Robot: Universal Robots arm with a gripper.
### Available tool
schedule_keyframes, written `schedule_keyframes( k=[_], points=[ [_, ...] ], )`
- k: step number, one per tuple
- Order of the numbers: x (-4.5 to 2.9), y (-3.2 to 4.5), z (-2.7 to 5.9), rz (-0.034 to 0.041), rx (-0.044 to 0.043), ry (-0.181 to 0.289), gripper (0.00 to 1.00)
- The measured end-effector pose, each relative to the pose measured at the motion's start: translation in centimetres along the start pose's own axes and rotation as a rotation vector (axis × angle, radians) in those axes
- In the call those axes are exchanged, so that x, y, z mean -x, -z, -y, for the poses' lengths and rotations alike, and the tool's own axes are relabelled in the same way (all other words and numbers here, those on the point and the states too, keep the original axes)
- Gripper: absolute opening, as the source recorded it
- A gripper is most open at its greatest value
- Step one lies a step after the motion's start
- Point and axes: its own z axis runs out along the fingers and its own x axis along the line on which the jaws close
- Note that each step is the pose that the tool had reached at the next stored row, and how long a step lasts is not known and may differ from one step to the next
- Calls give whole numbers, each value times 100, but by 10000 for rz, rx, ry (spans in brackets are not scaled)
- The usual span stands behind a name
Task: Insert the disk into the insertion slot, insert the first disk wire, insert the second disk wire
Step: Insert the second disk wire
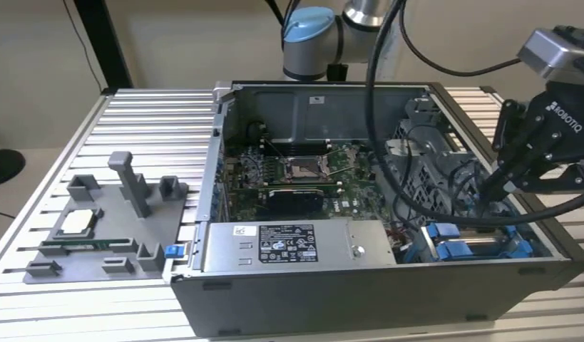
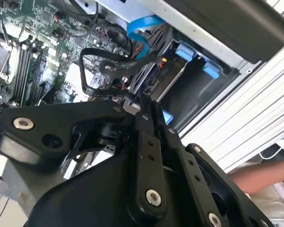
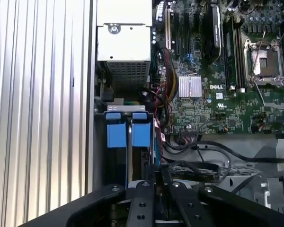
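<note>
Both fingers of the gripper (image 3: 157, 172) are sitting pressed together, apparently pinching a black wire (image 2: 114, 66) above the insertion slot (image 3: 128, 124). Beyond them, the disk (image 3: 128, 151) is standing seated between its blue clips. Farther off, the motherboard (image 3: 217, 71) is lying exposed; a slipping wire could be snagging neighbouring cables.

Beige wall (image 1: 177, 43), ribbed metal table (image 1: 149, 121)

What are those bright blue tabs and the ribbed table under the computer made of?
The blue tabs look like moulded plastic: uniform bright colour, soft matte sheen. The table looks like bare aluminium: silvery, with straight, evenly spaced ribs that catch the light, probably extruded.
</note>
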Motion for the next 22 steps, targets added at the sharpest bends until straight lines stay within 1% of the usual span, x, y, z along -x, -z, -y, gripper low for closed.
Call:
schedule_keyframes(
  k=[2,5,8,9,10,11,13,14,22],
  points=[
    [-5,-12,-65,5,-159,7,0],
    [-15,-26,-136,16,-484,25,0],
    [-22,-37,-170,28,-923,60,0],
    [-24,-41,-181,32,-1084,75,0],
    [-26,-46,-193,37,-1222,90,0],
    [-28,-52,-205,39,-1342,105,0],
    [-34,-64,-229,43,-1539,141,0],
    [-37,-72,-239,41,-1593,162,0],
    [-59,-145,-313,27,-1811,357,0]
  ],
)
